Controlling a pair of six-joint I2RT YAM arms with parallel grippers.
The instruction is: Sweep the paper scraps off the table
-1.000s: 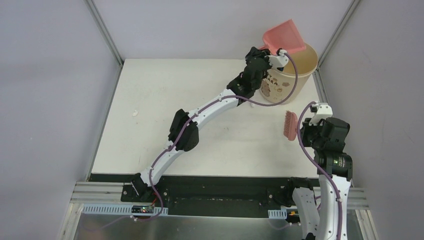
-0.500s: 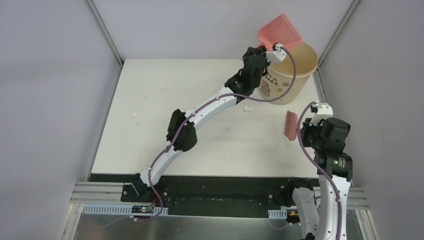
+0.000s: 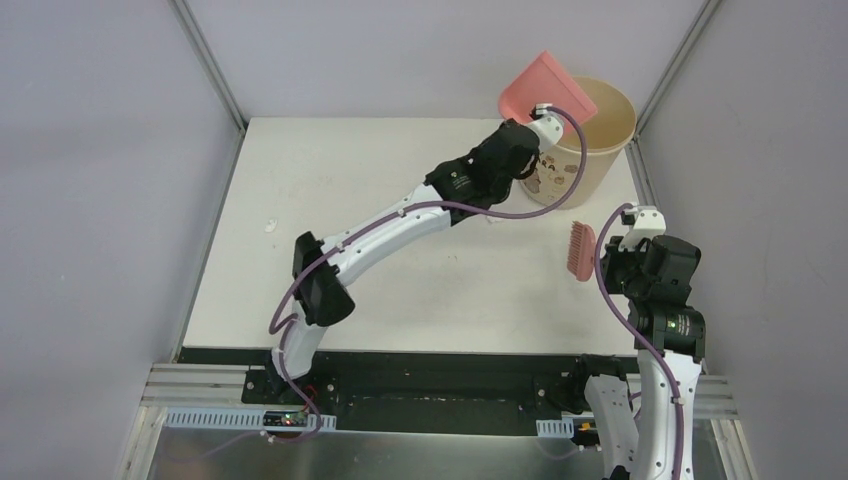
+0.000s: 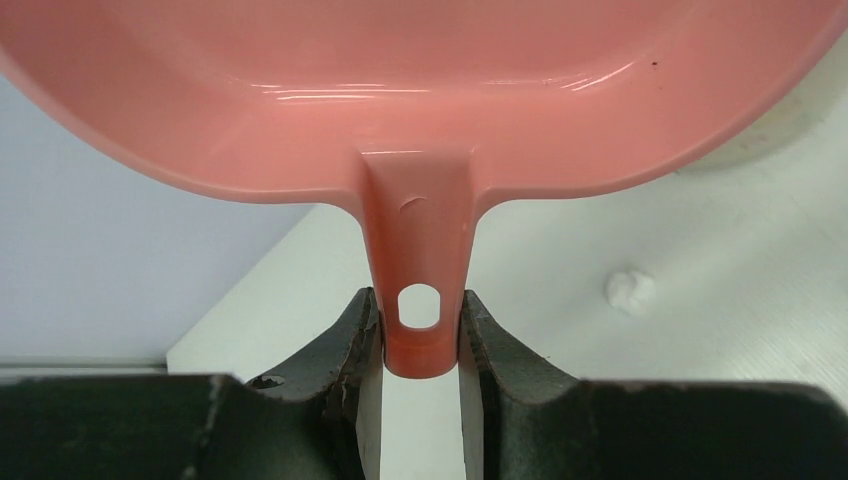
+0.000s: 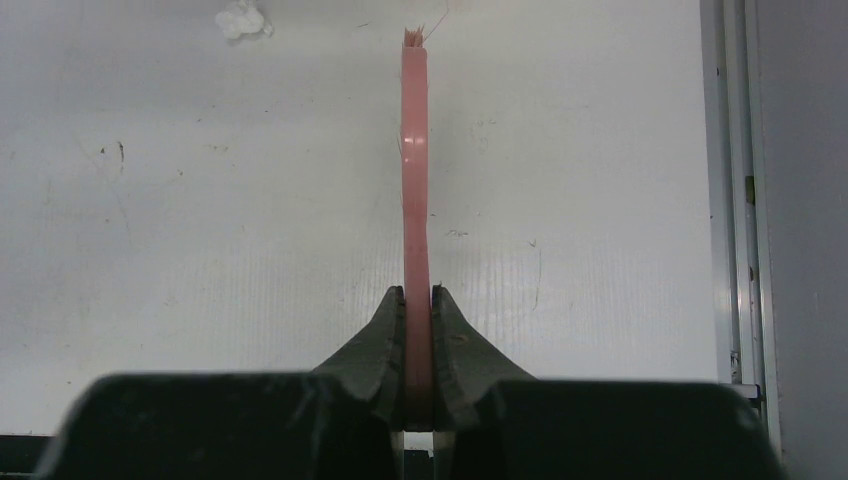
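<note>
Left tool clamps 1 dustpan | right tool clamps 1 brush | 2 paper scraps

table | two white paper scraps | bucket far-right corner

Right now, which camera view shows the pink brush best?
Top external: the pink brush shows its broad side and bristles. Right wrist shows only its thin edge in the right gripper. Left wrist does not show it.

Small white paper scraps lie on the table.
</note>
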